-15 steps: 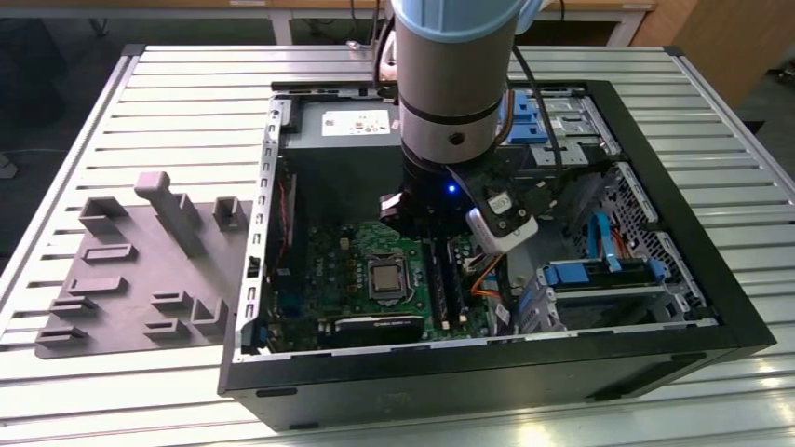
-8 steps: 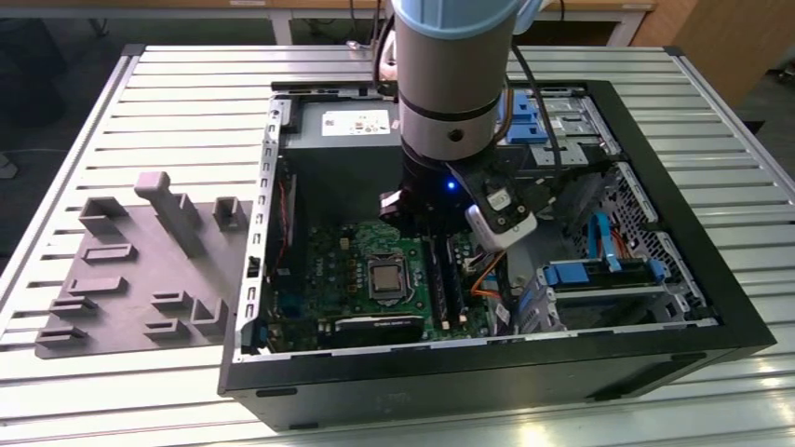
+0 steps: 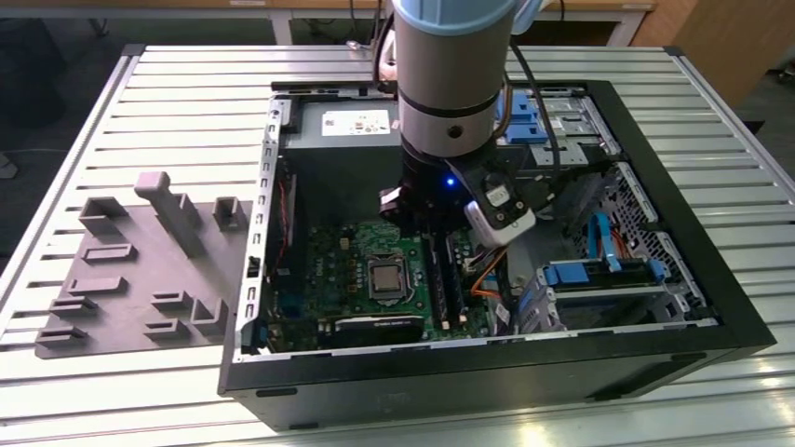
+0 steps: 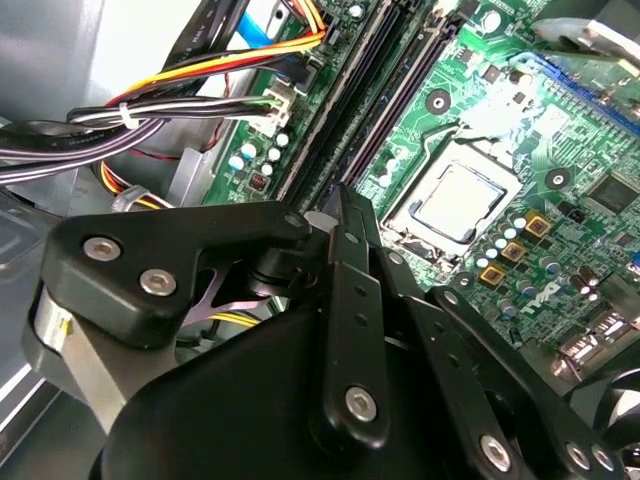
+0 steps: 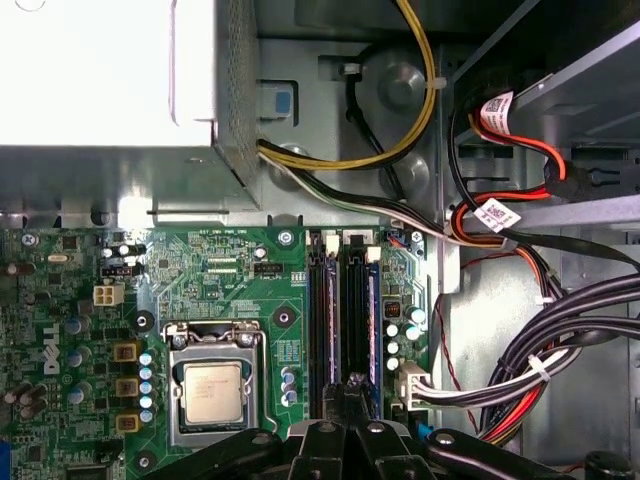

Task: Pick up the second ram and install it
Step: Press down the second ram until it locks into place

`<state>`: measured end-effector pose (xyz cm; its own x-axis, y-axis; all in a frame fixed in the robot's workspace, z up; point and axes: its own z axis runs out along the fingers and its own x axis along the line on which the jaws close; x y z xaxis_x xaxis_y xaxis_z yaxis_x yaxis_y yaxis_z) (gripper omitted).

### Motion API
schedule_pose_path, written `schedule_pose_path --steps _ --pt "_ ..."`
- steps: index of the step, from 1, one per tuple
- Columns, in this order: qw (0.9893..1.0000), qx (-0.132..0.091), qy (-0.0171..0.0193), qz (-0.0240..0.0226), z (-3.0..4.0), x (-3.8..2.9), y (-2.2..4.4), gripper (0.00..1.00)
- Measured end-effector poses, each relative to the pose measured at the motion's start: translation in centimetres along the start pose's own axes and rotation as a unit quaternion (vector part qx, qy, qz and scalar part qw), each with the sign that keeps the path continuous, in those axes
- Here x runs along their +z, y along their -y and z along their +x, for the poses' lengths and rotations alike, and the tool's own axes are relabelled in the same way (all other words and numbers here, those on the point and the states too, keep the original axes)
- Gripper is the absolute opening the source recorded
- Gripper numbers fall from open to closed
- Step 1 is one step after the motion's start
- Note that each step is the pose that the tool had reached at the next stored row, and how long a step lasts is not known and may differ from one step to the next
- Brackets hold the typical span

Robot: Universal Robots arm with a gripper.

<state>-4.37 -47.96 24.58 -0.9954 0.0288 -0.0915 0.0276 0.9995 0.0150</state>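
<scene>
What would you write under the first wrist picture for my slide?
Gripper poised over the RAM slots on the green motherboard, beside the processor.

Your 1 arm (image 3: 453,74) comes straight down from the top of the exterior view, a fat grey tube with a light blue cap and a black wrist with a small blue light on it. Low on the wrist a white camera block sticks out toward the exterior view's right. In the second wrist view your gripper (image 4: 340,215) is black, its 2 fingers (image 4: 350,280) pressed close together into 1 thin tip pointing up, and in the first wrist view the same tip (image 5: 345,395) pokes up from the black links.
</scene>
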Motion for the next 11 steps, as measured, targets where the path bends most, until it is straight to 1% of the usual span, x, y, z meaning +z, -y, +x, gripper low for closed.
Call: schedule_pose_path --steps 11 --pt "1.0 0.0 0.0 0.0 0.01 0.01 -0.38 0.11"
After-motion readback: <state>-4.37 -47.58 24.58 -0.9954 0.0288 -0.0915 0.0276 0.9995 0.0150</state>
